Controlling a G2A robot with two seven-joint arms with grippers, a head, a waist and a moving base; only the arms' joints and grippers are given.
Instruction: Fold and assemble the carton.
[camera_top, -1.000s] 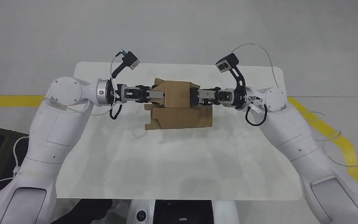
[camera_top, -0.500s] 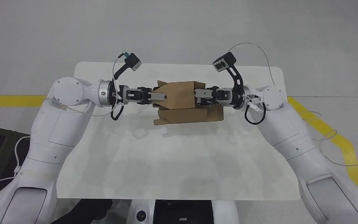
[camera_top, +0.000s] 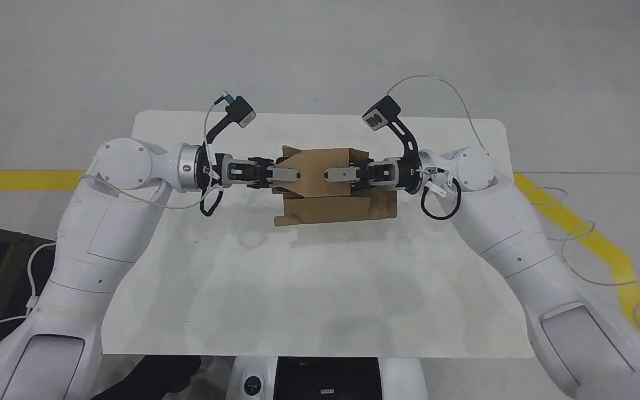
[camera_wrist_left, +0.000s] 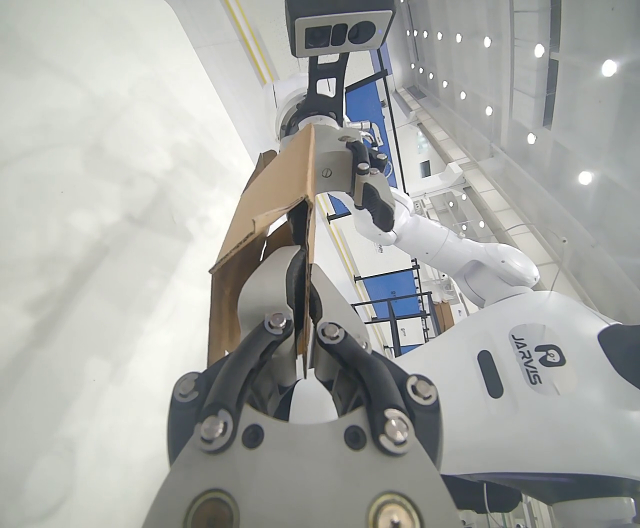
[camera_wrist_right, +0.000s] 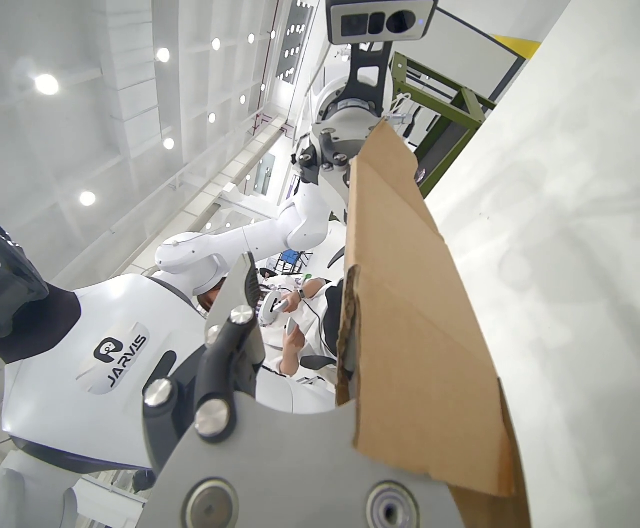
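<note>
- The brown, partly folded carton (camera_top: 340, 198) is held over the far middle of the table (camera_top: 300, 290).
- The left gripper (camera_top: 287, 172) is clenched on the carton's edge nearer the table's left side.
- The right gripper (camera_top: 338, 174), fingers spread, has slid inward across the top panel from the edge toward the table's right side.

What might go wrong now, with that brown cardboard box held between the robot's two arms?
1. Only the left gripper is clamped on the brown cardboard carton, and it pinches just one thin panel edge. The partly folded carton may twist, sag or slip out.
2. The right gripper is open, with one finger standing apart from the panel. If it closes off target, it could crease the cardboard or push it out of the other grip.
</note>
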